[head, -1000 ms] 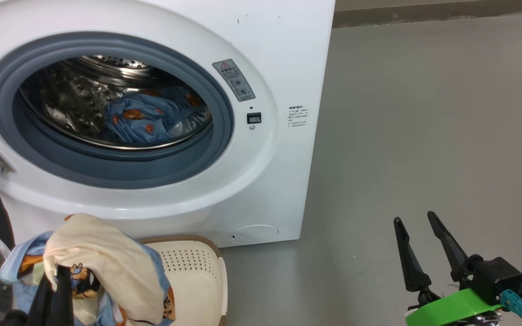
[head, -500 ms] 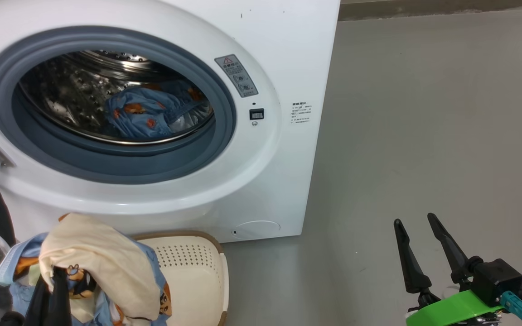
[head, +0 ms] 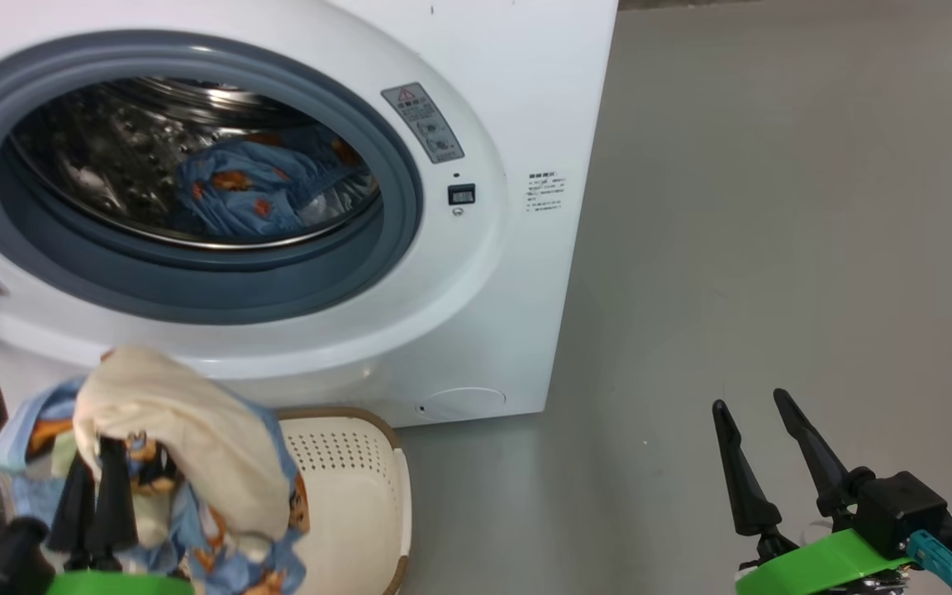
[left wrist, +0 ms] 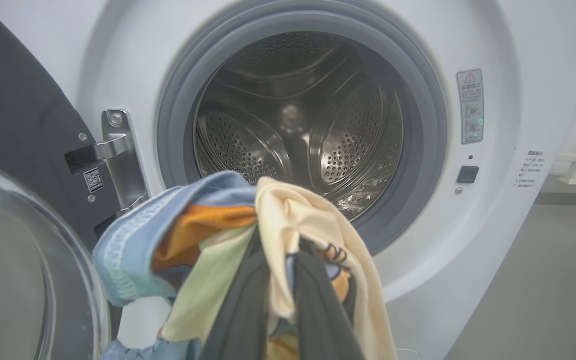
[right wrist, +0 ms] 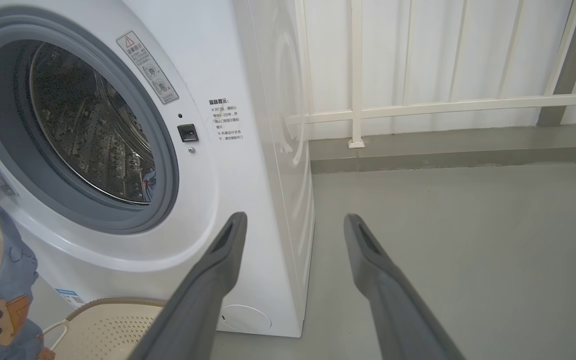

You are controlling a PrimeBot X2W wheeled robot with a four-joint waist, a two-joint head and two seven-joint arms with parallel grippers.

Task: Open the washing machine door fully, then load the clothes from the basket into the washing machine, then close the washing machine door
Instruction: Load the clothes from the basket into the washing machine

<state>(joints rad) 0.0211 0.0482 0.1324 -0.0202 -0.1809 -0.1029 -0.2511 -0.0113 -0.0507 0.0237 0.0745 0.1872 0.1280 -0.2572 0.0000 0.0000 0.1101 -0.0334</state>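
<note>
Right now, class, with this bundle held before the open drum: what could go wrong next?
1. The shut left hand pinches the clothes with much fabric hanging loose; the cream cloth might slip off beside the basket.
2. Trailing ends could catch on the grey gasket.
3. The washing machine door stands close left of the bundle; a swing could brush it.

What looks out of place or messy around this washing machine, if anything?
Nothing really stands out. The clothes hang in a crumpled bunch from the left gripper, by the basket, which is simply how they are carried. A blue printed piece lies in the drum of the washing machine. No spill or damage shows on the floor.
</note>
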